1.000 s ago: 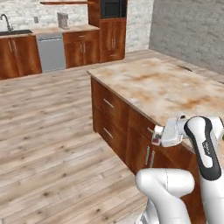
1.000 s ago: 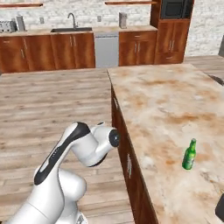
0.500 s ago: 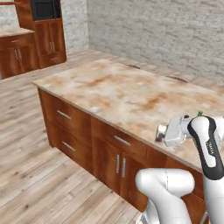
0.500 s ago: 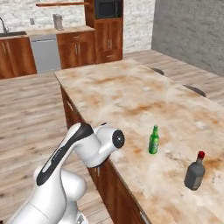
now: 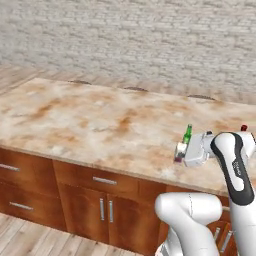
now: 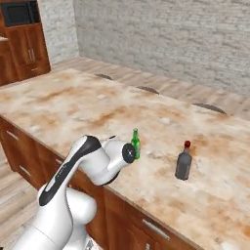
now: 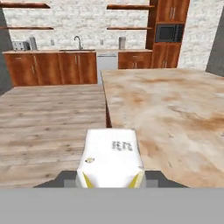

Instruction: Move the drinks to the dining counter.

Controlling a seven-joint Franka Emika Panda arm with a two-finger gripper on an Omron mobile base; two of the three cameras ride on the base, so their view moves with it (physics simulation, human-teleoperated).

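White carton (image 7: pixel 110 158) sits pinched between the fingers (image 7: pixel 110 180) above the marbled dining counter (image 7: pixel 175 113).

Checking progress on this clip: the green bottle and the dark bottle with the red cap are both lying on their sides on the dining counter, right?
Not quite. In the right base view, the green bottle and the dark bottle both stand upright on the dining counter, not on their sides.

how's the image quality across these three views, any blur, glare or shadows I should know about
Left base view: soft, even light, no glare on the dining counter. Right base view: the green bottle and dark-grey bottle are fairly crisp, with faint shadows at most. Hand view: the white carton looms close and slightly soft; far cabinets are blurry.
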